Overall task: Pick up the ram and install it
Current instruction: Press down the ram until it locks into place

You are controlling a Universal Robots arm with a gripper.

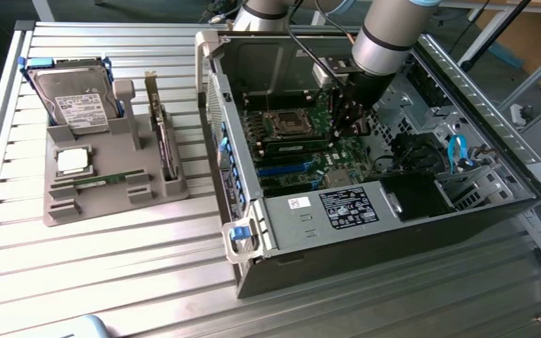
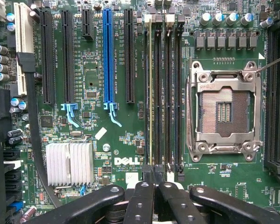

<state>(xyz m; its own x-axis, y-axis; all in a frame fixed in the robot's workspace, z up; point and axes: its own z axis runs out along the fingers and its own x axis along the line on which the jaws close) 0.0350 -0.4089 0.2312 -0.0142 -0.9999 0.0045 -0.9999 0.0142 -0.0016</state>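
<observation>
Hand (image 2: 151, 186) shut over four memory slots (image 2: 163, 93)

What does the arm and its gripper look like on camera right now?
The arm is a thick silver-grey tube with a darker grey band near its upper end. Black cables run along it to a black wrist section. The gripper is black, with jointed metal linkage bars fastened by round silver pins or bolts, and narrow black fingers.

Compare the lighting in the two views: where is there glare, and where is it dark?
Exterior view: strong glare on the ribbed metal table, washing out its slats; the computer case interior lies in shadow. Wrist view: the motherboard is evenly lit and sharp, with mild shine on the CPU socket frame; the gripper is dark.
</observation>
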